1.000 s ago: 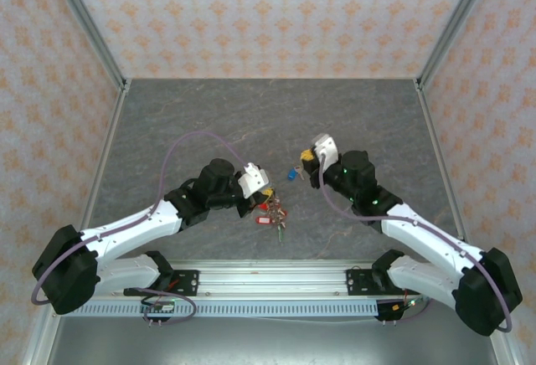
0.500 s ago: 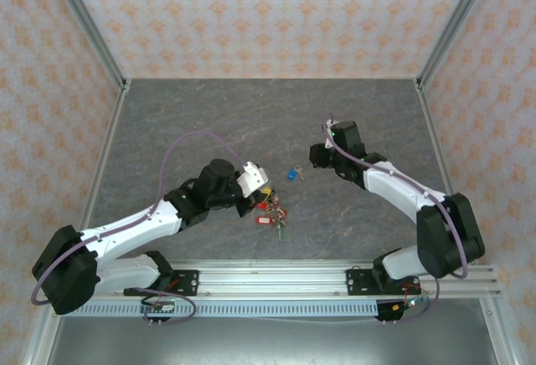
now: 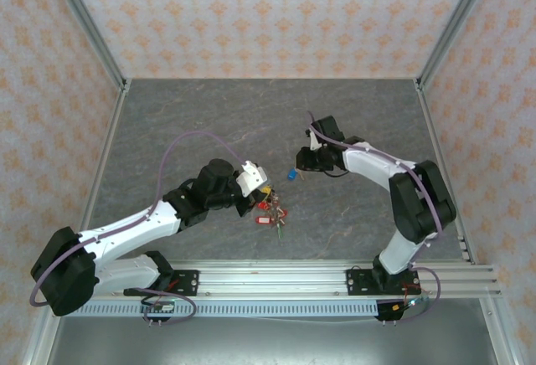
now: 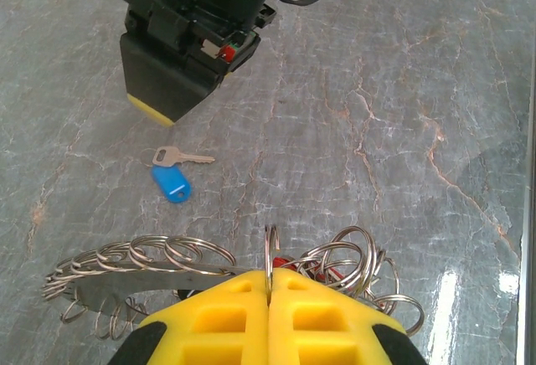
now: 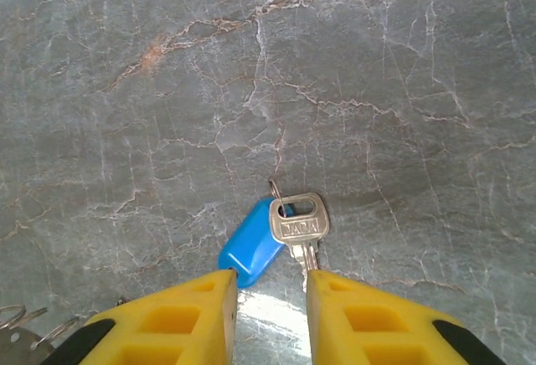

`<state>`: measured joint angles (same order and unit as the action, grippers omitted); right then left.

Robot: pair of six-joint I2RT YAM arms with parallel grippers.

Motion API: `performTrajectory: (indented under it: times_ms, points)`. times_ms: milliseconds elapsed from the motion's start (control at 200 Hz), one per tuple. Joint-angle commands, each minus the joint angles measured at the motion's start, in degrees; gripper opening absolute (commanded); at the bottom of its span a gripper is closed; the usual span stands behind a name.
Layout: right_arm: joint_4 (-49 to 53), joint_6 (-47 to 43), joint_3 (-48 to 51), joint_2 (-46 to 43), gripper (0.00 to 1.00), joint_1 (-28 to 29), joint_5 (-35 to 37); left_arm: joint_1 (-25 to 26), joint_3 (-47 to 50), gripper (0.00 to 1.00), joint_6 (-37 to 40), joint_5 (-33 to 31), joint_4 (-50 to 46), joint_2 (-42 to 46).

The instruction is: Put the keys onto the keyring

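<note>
One of the keys [image 5: 299,224], silver with a blue tag [image 5: 251,246], lies flat on the grey table. My right gripper [image 5: 270,288] hovers open just behind it, one yellow finger by the tag and the other by the blade. From above, this key [image 3: 291,174] sits just left of the right gripper [image 3: 305,162]. My left gripper [image 4: 270,291] is shut on a small upright split ring of the keyring [image 4: 126,258], whose grey rim and fringe of rings spread to both sides. Seen from above, red-tagged keys [image 3: 270,211] lie by the left gripper [image 3: 261,194].
The left wrist view has the right gripper's black body [image 4: 188,38] above the blue-tagged key [image 4: 172,181]. Grey marbled table [image 3: 209,122] spreads around, bounded by metal posts and patterned walls. An aluminium rail [image 3: 276,280] runs along the near edge.
The right arm has swung its elbow back and turned its wrist, bringing the gripper down beside the blue-tagged key, with its jaws spreading. The left arm and keyring stayed put.
</note>
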<state>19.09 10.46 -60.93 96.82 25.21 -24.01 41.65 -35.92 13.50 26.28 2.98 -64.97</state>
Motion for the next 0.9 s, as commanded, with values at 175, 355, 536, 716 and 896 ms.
performTrajectory:
  times_ms: [175, 355, 536, 716, 896]
  points:
    - [4.8, -2.5, -4.0, 3.2, 0.28, 0.3, 2.1, 0.4, -1.7, 0.0, -0.5, -0.3, 0.6, 1.8]
    - [6.7, -2.7, -6.2, 5.9, 0.28, 0.3, 1.1, 0.4, -1.1, 0.0, -0.5, -0.3, 0.8, 2.7]
    - [8.7, -3.2, -8.8, 8.4, 0.27, 0.2, 0.2, 0.4, -1.1, 0.0, -0.4, -0.3, 0.2, 3.0]
    - [10.0, -3.3, -10.6, 10.7, 0.27, 0.3, -0.8, 0.4, -1.3, 0.0, -0.1, -0.4, -0.2, 3.0]
    - [10.9, -4.1, -12.3, 12.8, 0.27, 0.3, -1.4, 0.4, -1.3, 0.0, -0.4, -0.4, -0.4, 2.8]
